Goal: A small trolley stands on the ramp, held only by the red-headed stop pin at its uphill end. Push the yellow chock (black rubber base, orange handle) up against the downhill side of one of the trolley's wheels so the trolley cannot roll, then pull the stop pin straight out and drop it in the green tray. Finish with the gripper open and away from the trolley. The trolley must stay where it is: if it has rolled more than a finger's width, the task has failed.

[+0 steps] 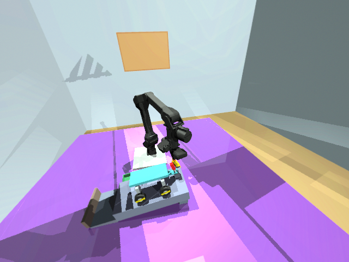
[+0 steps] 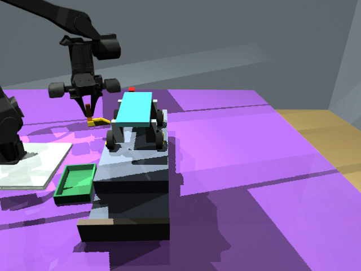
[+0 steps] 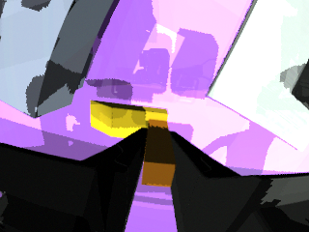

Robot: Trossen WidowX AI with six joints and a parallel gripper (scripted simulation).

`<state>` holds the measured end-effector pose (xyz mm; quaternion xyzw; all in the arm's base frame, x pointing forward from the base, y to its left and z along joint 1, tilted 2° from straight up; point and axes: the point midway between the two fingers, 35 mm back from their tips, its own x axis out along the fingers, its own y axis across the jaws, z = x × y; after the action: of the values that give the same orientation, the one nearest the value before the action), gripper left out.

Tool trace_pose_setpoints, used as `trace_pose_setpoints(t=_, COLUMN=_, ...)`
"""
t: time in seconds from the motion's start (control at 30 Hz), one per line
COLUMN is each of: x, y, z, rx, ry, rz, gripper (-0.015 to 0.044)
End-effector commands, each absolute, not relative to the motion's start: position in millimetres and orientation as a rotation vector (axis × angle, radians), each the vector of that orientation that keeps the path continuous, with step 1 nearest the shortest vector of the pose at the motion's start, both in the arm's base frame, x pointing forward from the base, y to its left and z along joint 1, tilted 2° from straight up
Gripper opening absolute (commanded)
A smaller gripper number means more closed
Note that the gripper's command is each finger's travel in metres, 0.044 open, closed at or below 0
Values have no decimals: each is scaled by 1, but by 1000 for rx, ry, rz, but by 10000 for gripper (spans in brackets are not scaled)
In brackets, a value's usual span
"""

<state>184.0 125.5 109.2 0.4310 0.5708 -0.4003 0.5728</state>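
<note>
Evidently gripped by its upright orange handle, the yellow chock (image 1: pixel 176 163) (image 2: pixel 98 121) (image 3: pixel 118 118) is beside the ramp (image 1: pixel 153 207) (image 2: pixel 131 169) (image 3: pixel 29 58), off its sloping surface, near the uphill end. The black jaws (image 1: pixel 175 158) (image 2: pixel 89 116) are closed on that handle, one finger on either side, pointing downward, with the handle's top showing between them and the wedge-shaped yellow body below, its thin end toward the ramp. Whether the chock's base touches the purple counter (image 1: pixel 268 183) (image 2: pixel 221 145) (image 3: pixel 140 29) cannot be told. Next outward, on the ramp, stands a small trolley (image 1: pixel 149 174) (image 2: pixel 134 108) with a flat turquoise top, pale legs and dark wheels marked with yellow. The chock is apart from the wheels, not against the downhill side of any of them. Just past the trolley's uphill end, the stop pin (image 1: pixel 172 166) (image 2: pixel 131 89) shows its red head, in place on the ramp. Farther down, beside the ramp on the same side as the chock, lies a shallow rectangular green tray (image 1: pixel 126 177) (image 2: pixel 74 199), with the stop pin outside it. Beyond the tray, the robot arm's (image 1: pixel 145 118) (image 2: pixel 49 14) base rests on a white board (image 1: pixel 138 159) (image 2: pixel 43 163) (image 3: pixel 256 72). At the ramp's foot, a brown barrier (image 1: pixel 91 207) (image 2: pixel 123 230) runs across its width
</note>
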Motion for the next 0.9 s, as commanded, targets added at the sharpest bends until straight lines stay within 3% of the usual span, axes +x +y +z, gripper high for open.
trace_pose_setpoints(t=0.0, x=184, y=126, z=124, rx=1014, ry=1342, rz=-929, gripper=0)
trace_pose_setpoints(t=0.87, x=182, y=124, z=198, rx=1014, ry=1342, rz=-929, gripper=0)
